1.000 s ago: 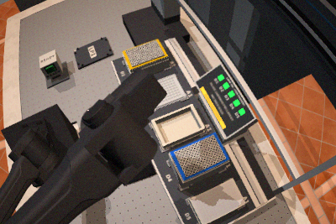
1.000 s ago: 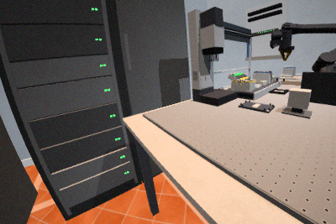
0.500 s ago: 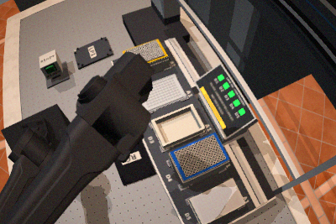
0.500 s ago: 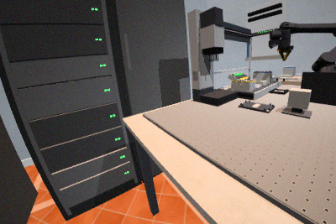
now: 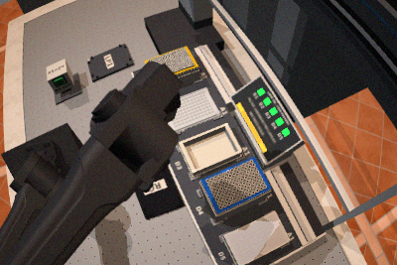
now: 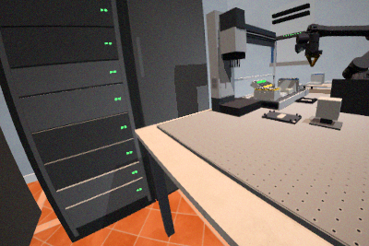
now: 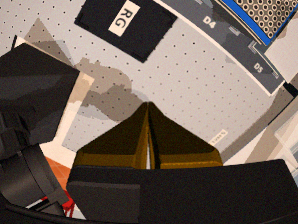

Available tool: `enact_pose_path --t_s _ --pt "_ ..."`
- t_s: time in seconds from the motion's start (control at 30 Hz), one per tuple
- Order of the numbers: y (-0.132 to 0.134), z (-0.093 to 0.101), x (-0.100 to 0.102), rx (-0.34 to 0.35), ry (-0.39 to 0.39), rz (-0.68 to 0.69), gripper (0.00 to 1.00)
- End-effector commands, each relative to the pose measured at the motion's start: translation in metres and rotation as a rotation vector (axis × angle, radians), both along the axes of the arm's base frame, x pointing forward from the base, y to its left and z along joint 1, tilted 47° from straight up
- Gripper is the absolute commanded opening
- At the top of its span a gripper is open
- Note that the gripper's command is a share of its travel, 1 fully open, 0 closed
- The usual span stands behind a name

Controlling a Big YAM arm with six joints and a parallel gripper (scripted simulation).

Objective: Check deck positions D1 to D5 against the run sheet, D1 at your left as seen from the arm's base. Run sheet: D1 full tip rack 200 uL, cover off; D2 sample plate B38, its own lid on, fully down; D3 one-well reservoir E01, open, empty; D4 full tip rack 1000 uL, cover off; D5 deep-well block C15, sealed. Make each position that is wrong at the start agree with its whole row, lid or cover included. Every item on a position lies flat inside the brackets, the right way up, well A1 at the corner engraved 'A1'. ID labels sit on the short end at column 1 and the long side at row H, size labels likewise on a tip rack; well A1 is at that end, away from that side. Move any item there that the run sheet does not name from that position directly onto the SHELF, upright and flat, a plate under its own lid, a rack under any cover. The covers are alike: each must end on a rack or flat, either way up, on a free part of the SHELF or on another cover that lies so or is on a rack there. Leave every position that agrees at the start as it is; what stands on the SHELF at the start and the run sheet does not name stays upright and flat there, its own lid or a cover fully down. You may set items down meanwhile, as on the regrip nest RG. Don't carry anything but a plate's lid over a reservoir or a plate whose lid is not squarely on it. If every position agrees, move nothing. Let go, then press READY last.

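The deck strip runs from the yellow-framed tip rack (image 5: 174, 60) at D1 to a lidded white plate (image 5: 196, 108) at D2. Then come an open beige reservoir (image 5: 210, 148) at D3, a blue-framed tip rack (image 5: 235, 185) at D4 and a sealed grey block (image 5: 255, 240) at D5. Both racks are uncovered and show full tip grids. My gripper (image 7: 148, 109) is shut and empty, high above the table beside the RG nest (image 7: 127, 19), near D3 and D4. It also shows in the exterior view (image 6: 314, 59). In the top view my arm (image 5: 134, 121) hides the fingers.
The READY box (image 5: 61, 80) stands at the table's far left, next to a flat black labelled pad (image 5: 110, 62). A status panel (image 5: 268, 118) with several green lights sits behind D2 to D4. A pipetting gantry (image 6: 231, 52) rises beyond D1. A tall dark cabinet (image 6: 69, 99) stands off the table.
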State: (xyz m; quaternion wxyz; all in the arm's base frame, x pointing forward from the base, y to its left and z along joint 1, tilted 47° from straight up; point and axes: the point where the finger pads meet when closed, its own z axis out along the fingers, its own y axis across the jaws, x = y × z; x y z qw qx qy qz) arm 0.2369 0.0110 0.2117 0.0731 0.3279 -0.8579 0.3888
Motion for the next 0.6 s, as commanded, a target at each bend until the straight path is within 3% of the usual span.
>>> enact_pose_path --t_s 0.0,0.3,0.33,0.37,0.57 --pt "0.005 0.012 0.005 0.012 -0.027 0.002 0.0" --pt "0.005 0.012 0.005 0.012 -0.027 0.002 0.0" --pt "0.008 -0.003 -0.002 -0.013 0.038 0.038 0.0" --pt "0.011 -0.006 -0.003 -0.018 0.057 0.053 0.0" --pt "0.024 -0.021 -0.005 -0.028 0.114 0.107 0.0"
